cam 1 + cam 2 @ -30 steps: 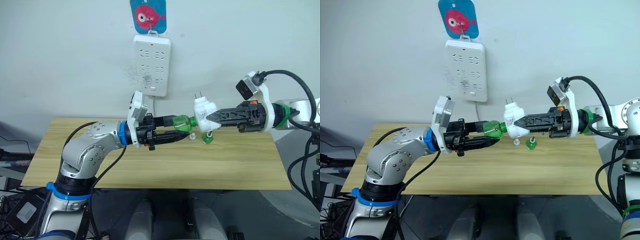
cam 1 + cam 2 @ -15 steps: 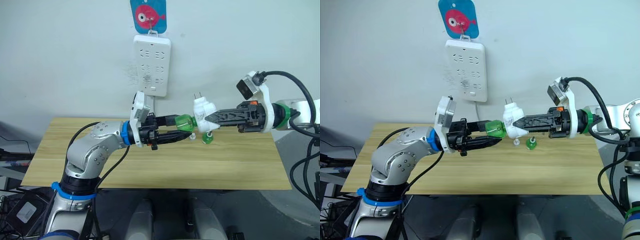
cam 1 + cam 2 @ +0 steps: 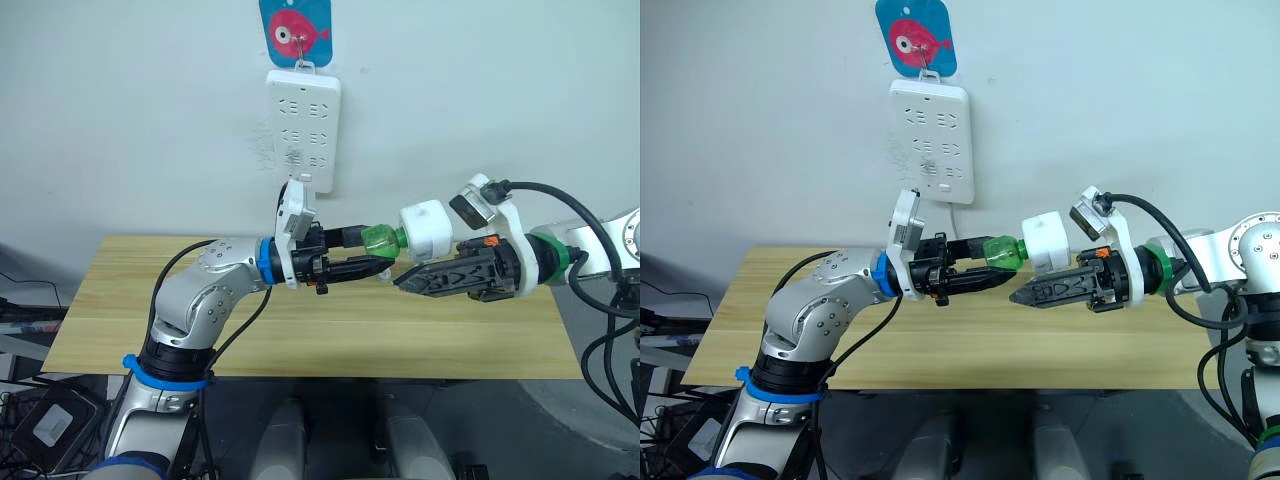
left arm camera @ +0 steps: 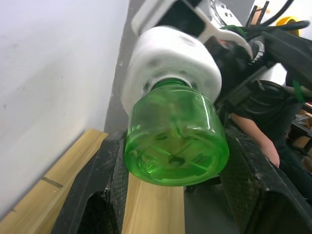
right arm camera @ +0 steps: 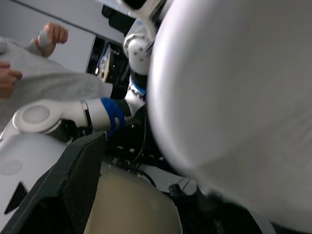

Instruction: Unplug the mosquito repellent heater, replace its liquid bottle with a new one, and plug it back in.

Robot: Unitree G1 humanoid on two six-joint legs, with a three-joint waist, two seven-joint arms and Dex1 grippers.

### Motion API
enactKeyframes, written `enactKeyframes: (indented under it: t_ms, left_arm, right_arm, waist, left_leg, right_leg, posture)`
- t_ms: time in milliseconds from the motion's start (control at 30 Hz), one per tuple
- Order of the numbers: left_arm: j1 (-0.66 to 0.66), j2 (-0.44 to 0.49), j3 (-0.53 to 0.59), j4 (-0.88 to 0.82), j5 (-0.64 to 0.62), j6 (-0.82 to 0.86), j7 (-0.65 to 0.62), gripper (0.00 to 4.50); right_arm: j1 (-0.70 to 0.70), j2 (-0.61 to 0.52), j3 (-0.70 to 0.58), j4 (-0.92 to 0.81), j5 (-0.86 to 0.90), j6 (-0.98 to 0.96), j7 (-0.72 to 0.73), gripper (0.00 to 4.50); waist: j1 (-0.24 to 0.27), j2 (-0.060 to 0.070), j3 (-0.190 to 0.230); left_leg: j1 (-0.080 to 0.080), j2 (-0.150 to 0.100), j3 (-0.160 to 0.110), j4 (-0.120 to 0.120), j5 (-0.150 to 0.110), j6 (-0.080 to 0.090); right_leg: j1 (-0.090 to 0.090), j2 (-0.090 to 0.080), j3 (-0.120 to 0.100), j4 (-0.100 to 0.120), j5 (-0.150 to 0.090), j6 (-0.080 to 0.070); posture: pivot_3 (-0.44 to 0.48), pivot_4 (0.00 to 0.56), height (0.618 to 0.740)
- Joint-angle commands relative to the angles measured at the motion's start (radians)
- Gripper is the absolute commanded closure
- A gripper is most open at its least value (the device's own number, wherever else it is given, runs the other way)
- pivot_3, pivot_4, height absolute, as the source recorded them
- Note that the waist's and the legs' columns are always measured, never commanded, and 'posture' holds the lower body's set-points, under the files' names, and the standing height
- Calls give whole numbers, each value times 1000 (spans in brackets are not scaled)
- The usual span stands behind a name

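A green liquid bottle (image 3: 378,241) lies level in the air, and my left gripper (image 3: 372,251) is shut on it. The left wrist view shows the bottle's base (image 4: 176,146) between the two black fingers (image 4: 109,180). The white mosquito repellent heater (image 3: 428,226) sits on the bottle's neck at its right end. Just below the heater is my right gripper (image 3: 400,285), which points left and is open, not touching the heater. The heater's white body (image 5: 234,107) is close in front of the right wrist camera, beside one black finger (image 5: 73,185).
A long white power strip (image 3: 303,128) hangs on the wall under a blue fish hook (image 3: 296,30), above and left of the bottle. A wooden table (image 3: 150,330) lies under both arms. A person in a grey sleeve (image 5: 44,78) shows in the right wrist view.
My right gripper has let go of the heater, rolled and dropped below it. The left arm has carried the bottle and heater a little right.
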Motion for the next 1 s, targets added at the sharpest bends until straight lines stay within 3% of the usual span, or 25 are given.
enactKeyframes:
  t_ms: [33,200,300,467,633,1000]
  left_arm:
    - [-27,5,21,-24,-12,-17,-9,2244]
    - [-14,36,36,-39,-32,2,-26,2244]
    - [3,60,45,-68,-64,31,-32,2244]
    - [24,103,59,-107,-109,73,-42,2244]
    - [17,107,65,-116,-130,92,-24,2244]
    - [23,80,95,-91,-120,69,57,2244]
  right_arm:
    - [45,-59,-43,-112,-129,36,136,55]
    - [123,-173,-8,-142,-496,-121,411,55]
    - [91,-173,21,-36,-671,-222,510,610]
    - [-35,-57,66,168,-884,-333,581,2420]
    - [-101,72,24,205,-906,-283,588,4344]
    - [7,166,-210,-86,-644,74,458,4453]
  waist:
    - [0,0,0]
    - [3,0,0]
    - [-3,0,0]
    - [-12,0,0]
    - [-9,0,0]
    - [5,0,0]
  left_leg:
    - [0,0,0,0,0,0]
    - [0,-1,0,0,0,0]
    - [1,0,1,1,0,0]
    - [1,2,2,-1,0,0]
    - [1,2,0,-1,0,0]
    - [0,0,-1,0,0,0]
  right_leg:
    - [0,0,0,0,0,0]
    - [0,0,0,0,-1,2]
    - [0,0,1,-1,-2,4]
    - [-1,2,1,0,-1,2]
    - [-1,2,1,0,0,-1]
    - [0,-1,-1,0,0,-1]
  posture:
    - [-42,238,740]
    - [-39,233,740]
    - [-39,233,740]
    - [-38,217,740]
    - [-28,215,740]
    - [-14,212,740]
